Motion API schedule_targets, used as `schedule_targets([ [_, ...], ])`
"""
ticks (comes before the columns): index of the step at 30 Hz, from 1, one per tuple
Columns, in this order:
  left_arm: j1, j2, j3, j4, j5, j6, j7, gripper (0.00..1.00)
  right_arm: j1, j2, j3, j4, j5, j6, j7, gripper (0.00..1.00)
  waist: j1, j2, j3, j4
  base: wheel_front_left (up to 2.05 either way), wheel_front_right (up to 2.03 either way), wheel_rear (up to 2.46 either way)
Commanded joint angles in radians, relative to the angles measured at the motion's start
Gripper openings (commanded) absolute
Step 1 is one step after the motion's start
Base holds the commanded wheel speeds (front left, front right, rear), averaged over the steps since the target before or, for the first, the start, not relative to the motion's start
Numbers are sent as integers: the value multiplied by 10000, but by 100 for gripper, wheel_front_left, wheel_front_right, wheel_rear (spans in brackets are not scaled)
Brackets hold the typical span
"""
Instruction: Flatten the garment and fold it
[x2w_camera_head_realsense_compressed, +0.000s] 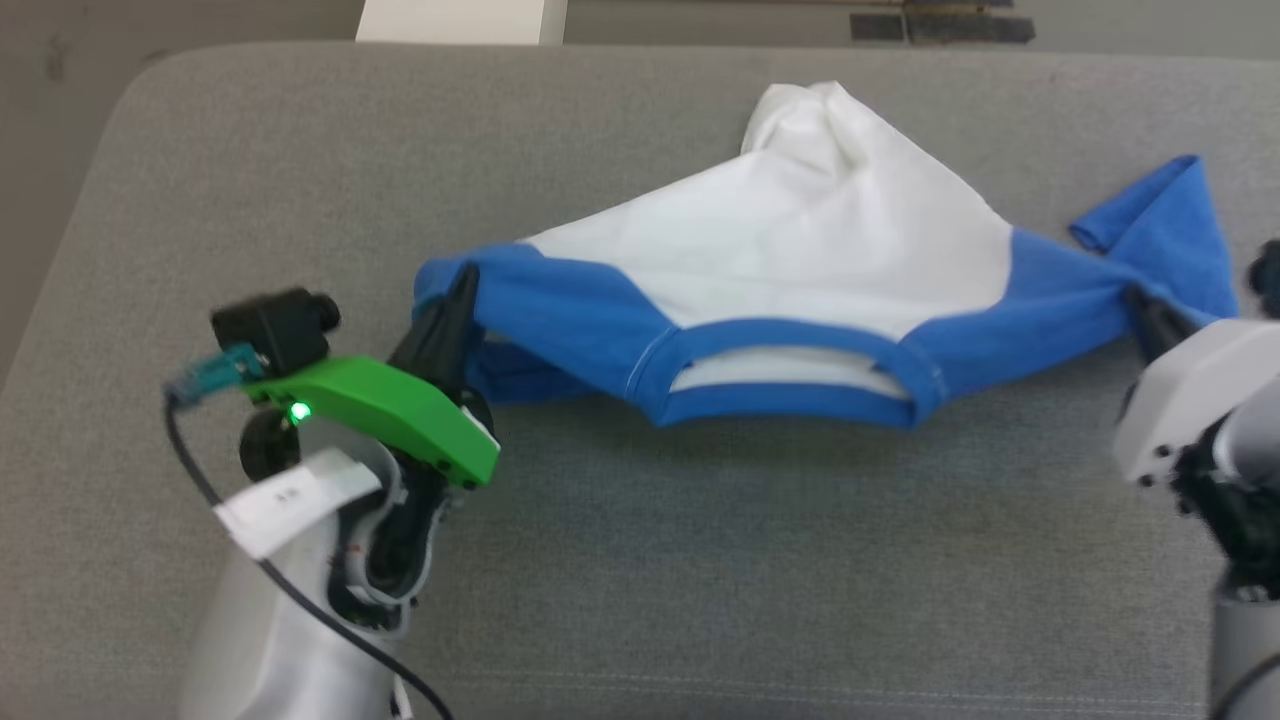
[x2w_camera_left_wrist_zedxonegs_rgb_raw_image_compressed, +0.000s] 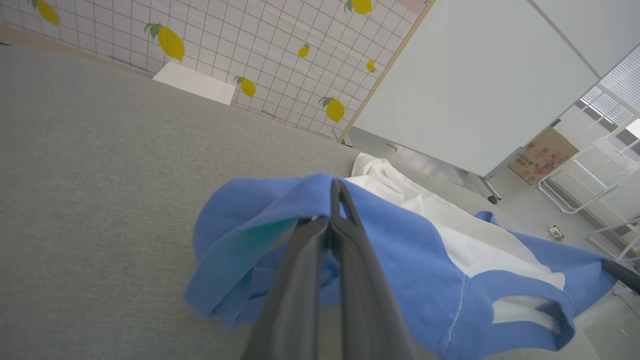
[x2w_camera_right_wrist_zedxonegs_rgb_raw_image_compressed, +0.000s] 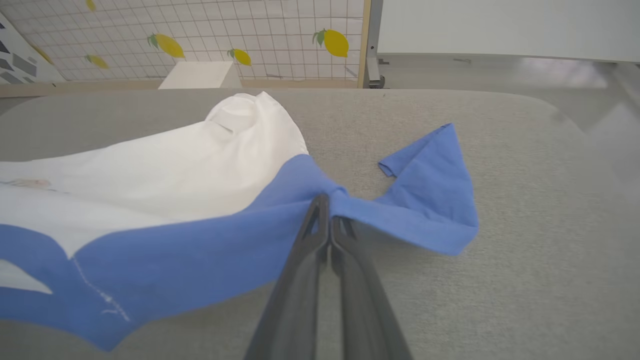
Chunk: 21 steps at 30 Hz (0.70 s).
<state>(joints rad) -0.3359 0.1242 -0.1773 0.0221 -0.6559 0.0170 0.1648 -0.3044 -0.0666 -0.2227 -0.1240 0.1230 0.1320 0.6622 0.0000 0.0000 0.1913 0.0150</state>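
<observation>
Across the middle of the grey padded surface (x2w_camera_head_realsense_compressed: 700, 560), the garment (x2w_camera_head_realsense_compressed: 800, 240) is stretched sideways, collar toward the near edge. The left gripper (x2w_camera_head_realsense_compressed: 463, 285) and right gripper (x2w_camera_head_realsense_compressed: 1138, 298) are each clamped tight on its blue cloth.

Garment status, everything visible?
The garment is a soft knit shirt, white body, blue sleeves and collar, lying partly spread on the grey padded surface, collar toward the robot, white fabric bunched at the far side. The left hand and right hand are each shut on a blue sleeve part, holding it stretched between them.
</observation>
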Motion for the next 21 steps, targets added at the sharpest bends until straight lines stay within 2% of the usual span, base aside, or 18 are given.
schedule_targets([
  [1, -220, 178, 38, -487, -217, -106, 374, 0, 19, -179, -16, -602, -1, -13, 224, 0, 0, 0, -446, -205, 0, 0, 0],
  [4, -648, 113, 172, -1475, -1050, -67, 1272, 0, -189, -578, 29, -1643, 53, -13, 765, 0, 0, 0, -598, -259, 0, 0, 0],
  [6, -1427, 70, 423, -2253, -1704, 241, 2053, 0, -748, -1198, 140, -2284, 103, -13, 1303, 0, 0, 0, -605, -350, 0, 0, 0],
  [10, -2726, -30, 727, -2684, -2243, 769, 2738, 0, -1876, -1957, 407, -2502, 264, -13, 1891, 0, 0, 0, -495, -514, 0, 0, 0],
  [15, -4515, -173, 1140, -2356, -2410, 1425, 2887, 0, -3666, -2844, 876, -1876, 412, -13, 2276, 0, 0, 0, -64, -707, 0, 0, 0],
  [21, -6350, 70, 1315, -1068, -2003, 1706, 2785, 0, -5760, -3429, 1790, -374, 326, -13, 2190, 0, 0, 0, 875, -999, 0, 0, 0],
])
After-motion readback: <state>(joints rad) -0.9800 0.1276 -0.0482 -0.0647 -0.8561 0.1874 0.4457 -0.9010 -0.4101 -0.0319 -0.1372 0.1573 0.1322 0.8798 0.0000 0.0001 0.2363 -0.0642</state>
